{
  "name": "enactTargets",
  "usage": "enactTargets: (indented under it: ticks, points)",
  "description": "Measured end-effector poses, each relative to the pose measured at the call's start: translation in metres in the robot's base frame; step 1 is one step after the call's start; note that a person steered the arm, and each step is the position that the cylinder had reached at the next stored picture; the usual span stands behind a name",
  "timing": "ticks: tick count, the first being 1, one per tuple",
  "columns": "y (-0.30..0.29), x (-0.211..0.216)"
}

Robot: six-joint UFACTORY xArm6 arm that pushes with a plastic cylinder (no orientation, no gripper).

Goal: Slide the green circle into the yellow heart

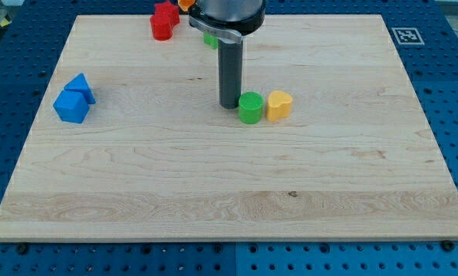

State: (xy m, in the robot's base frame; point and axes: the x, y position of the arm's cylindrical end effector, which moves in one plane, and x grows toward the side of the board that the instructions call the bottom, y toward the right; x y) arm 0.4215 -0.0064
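Note:
The green circle (250, 107) stands on the wooden board a little above the view's middle. The yellow heart (278, 105) stands right beside it on its right, touching or nearly touching. My tip (229, 105) is down on the board just left of the green circle, against its left side or almost so. The dark rod rises from there to the arm's body at the view's top.
A blue block (70, 106) and a blue triangular block (81, 87) sit together at the view's left. Red blocks (163, 21) sit at the top, left of the arm. A green block (210, 39) and an orange one (185, 4) are partly hidden by the arm.

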Motion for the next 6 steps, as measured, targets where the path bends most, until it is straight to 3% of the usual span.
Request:
enactTargets:
  ticks: [3, 6]
  points:
    - [0.003, 0.043]
    - [0.018, 0.029]
